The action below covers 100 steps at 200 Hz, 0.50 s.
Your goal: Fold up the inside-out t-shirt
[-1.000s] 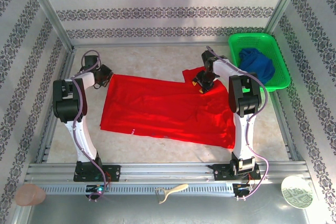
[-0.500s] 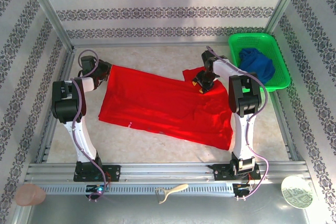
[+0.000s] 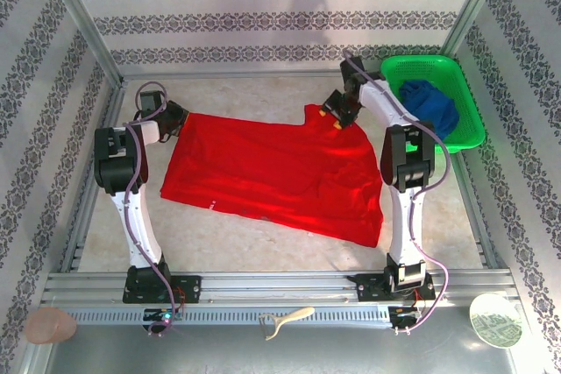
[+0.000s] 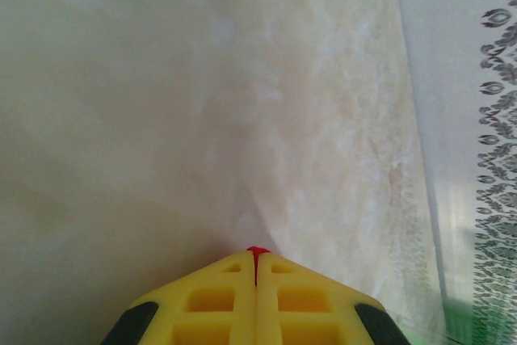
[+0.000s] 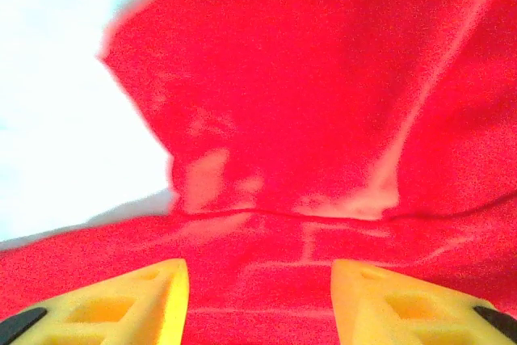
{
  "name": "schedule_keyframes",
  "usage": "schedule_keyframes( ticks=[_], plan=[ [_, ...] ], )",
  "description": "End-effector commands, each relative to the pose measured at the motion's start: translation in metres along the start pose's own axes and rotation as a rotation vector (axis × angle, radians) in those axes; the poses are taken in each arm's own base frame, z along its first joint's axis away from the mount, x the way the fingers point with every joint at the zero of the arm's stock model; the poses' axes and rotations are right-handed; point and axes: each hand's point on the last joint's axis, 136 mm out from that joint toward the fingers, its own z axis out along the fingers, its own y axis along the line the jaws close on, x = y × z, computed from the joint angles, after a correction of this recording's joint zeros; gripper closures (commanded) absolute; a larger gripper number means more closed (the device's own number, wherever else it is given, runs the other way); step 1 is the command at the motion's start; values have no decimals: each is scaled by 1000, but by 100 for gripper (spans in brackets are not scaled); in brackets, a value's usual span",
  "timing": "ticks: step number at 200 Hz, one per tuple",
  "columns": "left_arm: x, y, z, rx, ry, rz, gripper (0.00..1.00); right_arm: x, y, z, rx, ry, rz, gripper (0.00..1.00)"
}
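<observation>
The inside-out t-shirt (image 3: pixel 272 172), plain bright red, lies spread across the middle of the table, a sleeve at its far right. My left gripper (image 3: pixel 175 120) is at the shirt's far left corner. In the left wrist view its yellow fingers (image 4: pixel 226 305) are pressed together, with a red sliver of the shirt (image 4: pixel 258 251) pinched at their tips. My right gripper (image 3: pixel 337 113) hovers at the far right sleeve. In the right wrist view its gripper (image 5: pixel 258 280) has jaws standing well apart over red cloth (image 5: pixel 323 78), which lies between and beneath them.
A green basket (image 3: pixel 419 62) at the far right holds a dark blue garment (image 3: pixel 429 107). Patterned walls close in the back and sides. An aluminium rail (image 3: pixel 280 286) runs along the near edge. Bare table (image 3: pixel 245 94) lies beyond the shirt.
Both grippers have moved toward the back wall. The left one drew the shirt's far left corner with it, so the shirt's left side shifted back a little. The right gripper travelled farther, up to the sleeve.
</observation>
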Motion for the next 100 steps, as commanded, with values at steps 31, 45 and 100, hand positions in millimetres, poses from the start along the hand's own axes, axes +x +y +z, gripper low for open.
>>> schedule_keyframes(
  ticks=[31, 45, 100],
  plan=[
    [-4, 13, -1, -53, 5, 32, 100, -60, -18, 11, 47, -64, -32, 45],
    [-3, 13, -2, -56, 10, 37, 100, -76, -23, 13, 83, -96, -32, 39],
    [0, 11, -3, -54, 21, 45, 100, -109, -52, 28, 176, -171, 85, 35]
  ],
)
